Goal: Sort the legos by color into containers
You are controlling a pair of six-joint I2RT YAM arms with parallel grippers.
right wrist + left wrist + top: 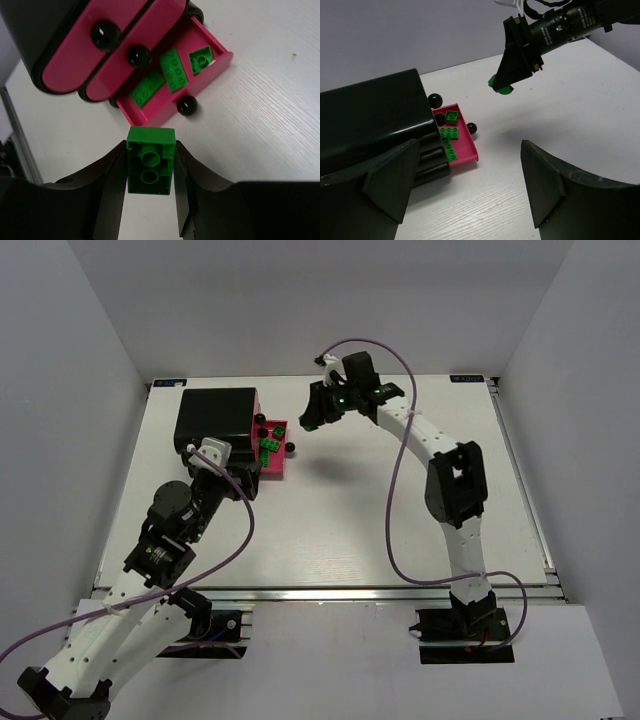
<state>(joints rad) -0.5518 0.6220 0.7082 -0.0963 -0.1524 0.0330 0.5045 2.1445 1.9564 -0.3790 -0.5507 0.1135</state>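
My right gripper (pixel 150 150) is shut on a green lego brick (pixel 151 162), underside towards the camera, hanging above the table just off the open pink drawer (pixel 165 112). That drawer holds three green legos (pixel 172 70). In the left wrist view the right gripper (pixel 502 82) hovers with the green brick (pixel 501 89) to the right of and above the drawer (pixel 470 146). My left gripper (pixel 468 145) stands open and empty, high beside the black cabinet (pixel 375 115). From above, the right gripper (pixel 312 420) is right of the drawer (pixel 275 468).
Two more pink drawers (pixel 75 67) with round black knobs (pixel 104 34) sit shut in the cabinet (pixel 215 412). The open drawer's knob (pixel 187 106) points at the white table (pixel 380 520). Grey walls stand on three sides.
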